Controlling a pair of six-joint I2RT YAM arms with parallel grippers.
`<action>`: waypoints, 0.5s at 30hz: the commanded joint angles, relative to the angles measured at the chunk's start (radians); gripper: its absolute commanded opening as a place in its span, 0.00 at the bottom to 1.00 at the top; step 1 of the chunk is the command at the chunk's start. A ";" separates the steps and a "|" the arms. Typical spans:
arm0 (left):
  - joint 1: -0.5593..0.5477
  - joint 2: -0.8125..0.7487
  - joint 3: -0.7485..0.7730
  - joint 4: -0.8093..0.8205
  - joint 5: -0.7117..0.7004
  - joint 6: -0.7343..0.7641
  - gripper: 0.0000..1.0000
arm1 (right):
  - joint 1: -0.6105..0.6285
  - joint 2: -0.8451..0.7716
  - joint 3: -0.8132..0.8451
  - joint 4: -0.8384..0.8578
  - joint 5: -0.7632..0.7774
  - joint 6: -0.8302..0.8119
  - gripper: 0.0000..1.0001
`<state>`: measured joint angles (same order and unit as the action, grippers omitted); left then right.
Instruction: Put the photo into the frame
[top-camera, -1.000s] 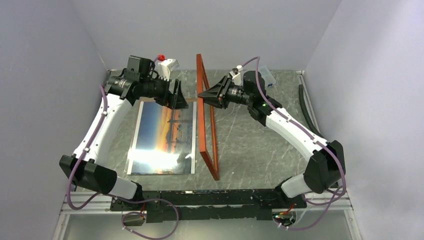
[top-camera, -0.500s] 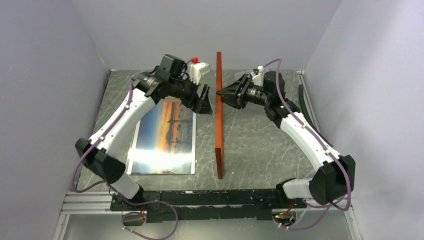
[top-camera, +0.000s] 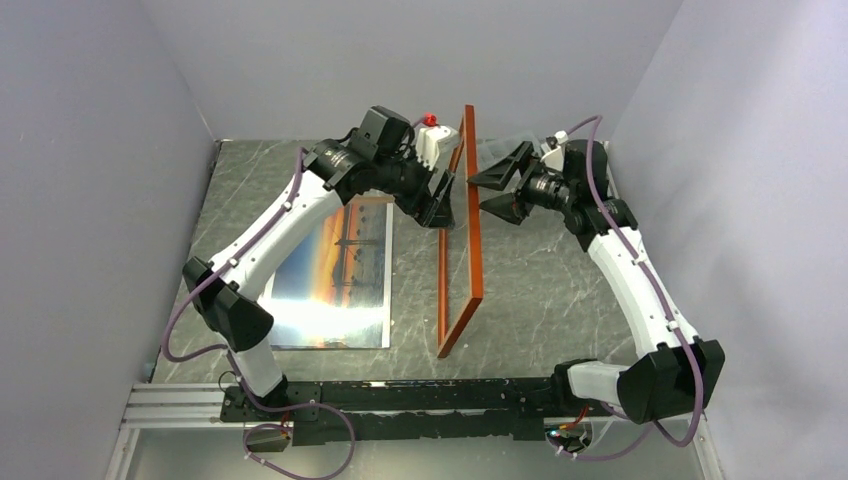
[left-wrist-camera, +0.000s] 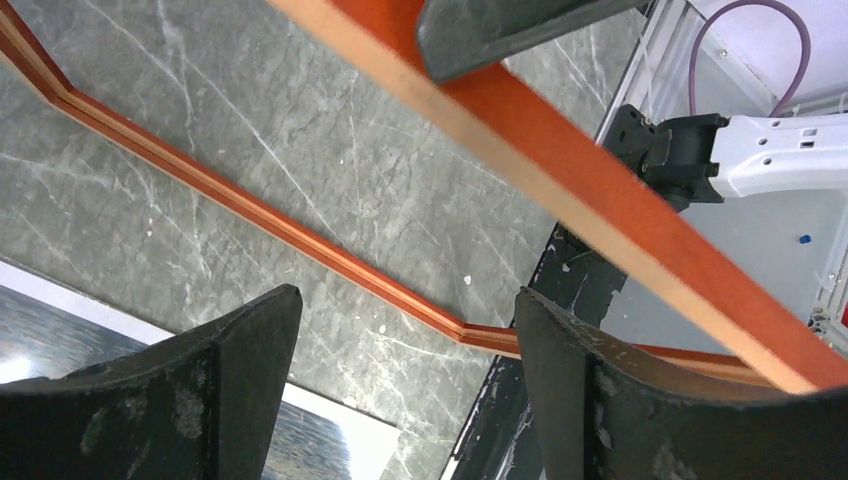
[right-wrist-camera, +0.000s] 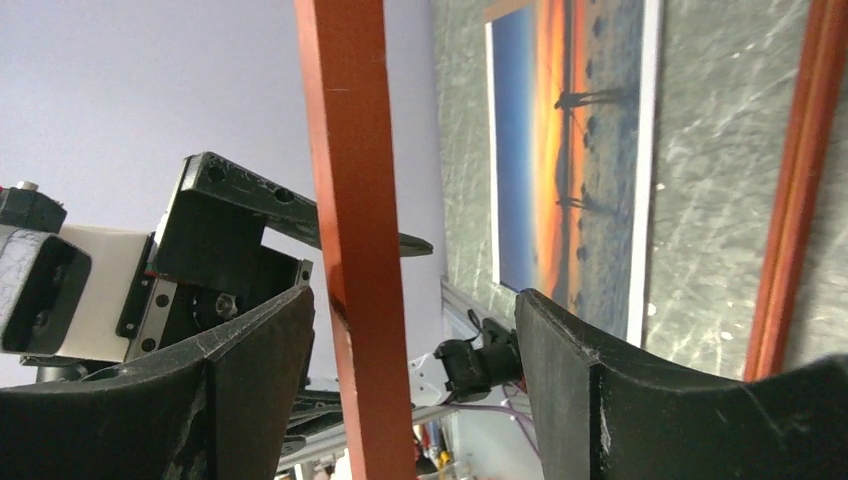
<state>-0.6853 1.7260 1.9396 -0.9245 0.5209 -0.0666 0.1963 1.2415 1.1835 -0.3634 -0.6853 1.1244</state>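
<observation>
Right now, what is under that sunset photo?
The photo lies flat on the grey marbled table. A thin tan strip peeks out at its far edge; whatever else lies beneath is covered by the print.

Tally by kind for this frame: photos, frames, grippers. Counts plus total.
photo: 1
frame: 1
grippers: 2 (left gripper, right gripper, both open)
Total: 4

We lose the upper left corner of the photo (top-camera: 325, 285) behind the left arm (top-camera: 290, 205); both wrist views crop the frame (top-camera: 472, 220).
</observation>
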 joint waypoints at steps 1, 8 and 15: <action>-0.017 0.032 0.046 0.029 -0.025 0.009 0.83 | -0.031 -0.038 0.092 -0.166 0.024 -0.132 0.78; -0.016 0.018 -0.059 0.050 -0.131 0.047 0.81 | -0.042 -0.023 0.173 -0.339 0.097 -0.248 0.77; 0.059 0.038 -0.201 0.042 -0.166 0.043 0.73 | -0.044 -0.033 0.242 -0.579 0.284 -0.416 0.69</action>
<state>-0.6838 1.7649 1.7863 -0.8875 0.3801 -0.0330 0.1574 1.2358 1.3800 -0.7902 -0.5213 0.8330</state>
